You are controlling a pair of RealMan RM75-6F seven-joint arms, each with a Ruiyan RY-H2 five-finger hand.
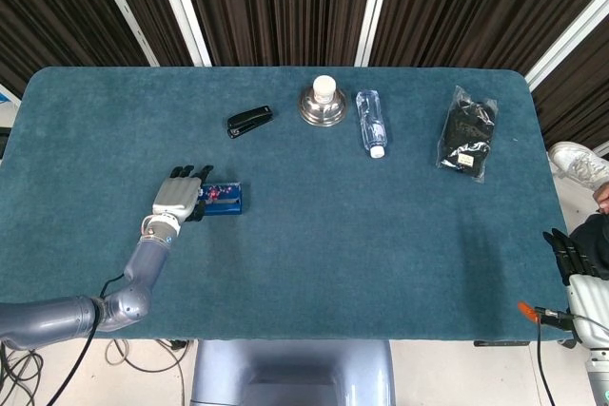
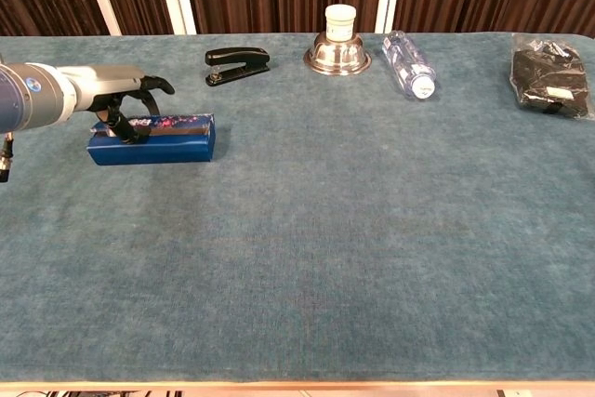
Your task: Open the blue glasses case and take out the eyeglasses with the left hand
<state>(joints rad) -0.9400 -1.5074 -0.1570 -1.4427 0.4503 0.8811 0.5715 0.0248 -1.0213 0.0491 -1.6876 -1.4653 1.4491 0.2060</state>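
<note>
While under left robot hand [image 2: 125,99]: glasses case [image 2: 163,141].

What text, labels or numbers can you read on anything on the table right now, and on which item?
No text is legible in either view.
Blue glasses case: red and white pattern on the lid, no words discernible.
Black packet: white label, too small to read.
Clear bottle: no readable label.
White jar on the metal bowl: blank from here.
Black stapler: no visible marking.
</note>
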